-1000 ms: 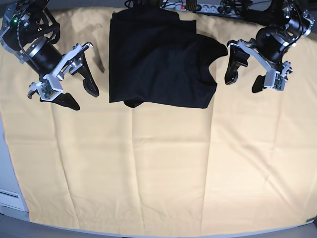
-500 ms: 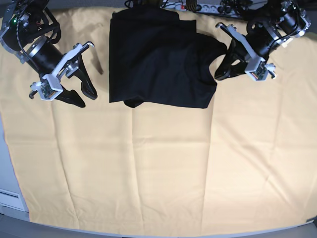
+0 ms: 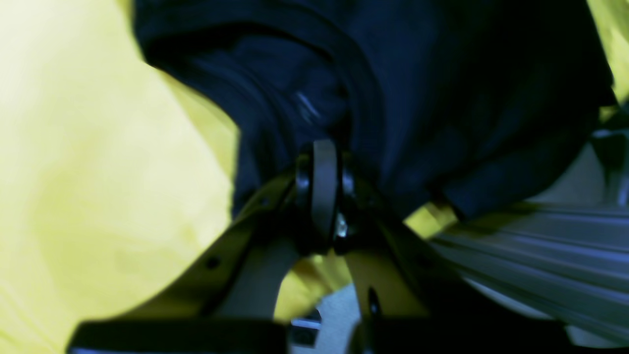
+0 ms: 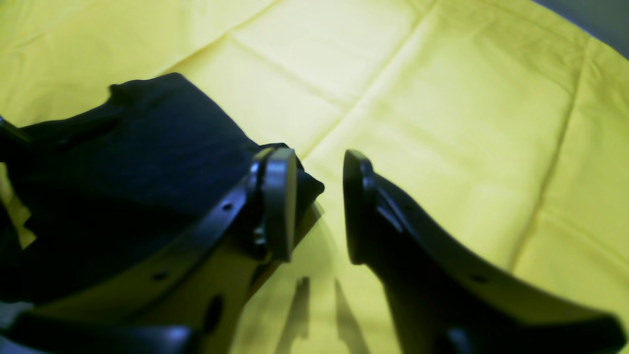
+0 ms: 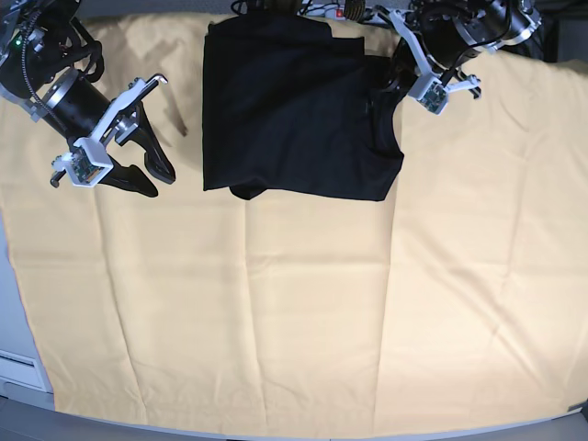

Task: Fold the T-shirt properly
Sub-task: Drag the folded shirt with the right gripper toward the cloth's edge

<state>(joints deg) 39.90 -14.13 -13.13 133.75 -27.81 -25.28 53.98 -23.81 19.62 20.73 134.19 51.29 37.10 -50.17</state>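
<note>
- Two hands: left hand hovers shut and empty above the T-shirt.
- Right hand hangs spread beside the T-shirt, which lies on the yellow cloth.

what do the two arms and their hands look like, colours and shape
Both arms are black with silver-grey metal rings and loose black cables. Each hand, left hand and right hand, has two curved black fingers on a white bracket. A green light glows on the right arm.
</note>
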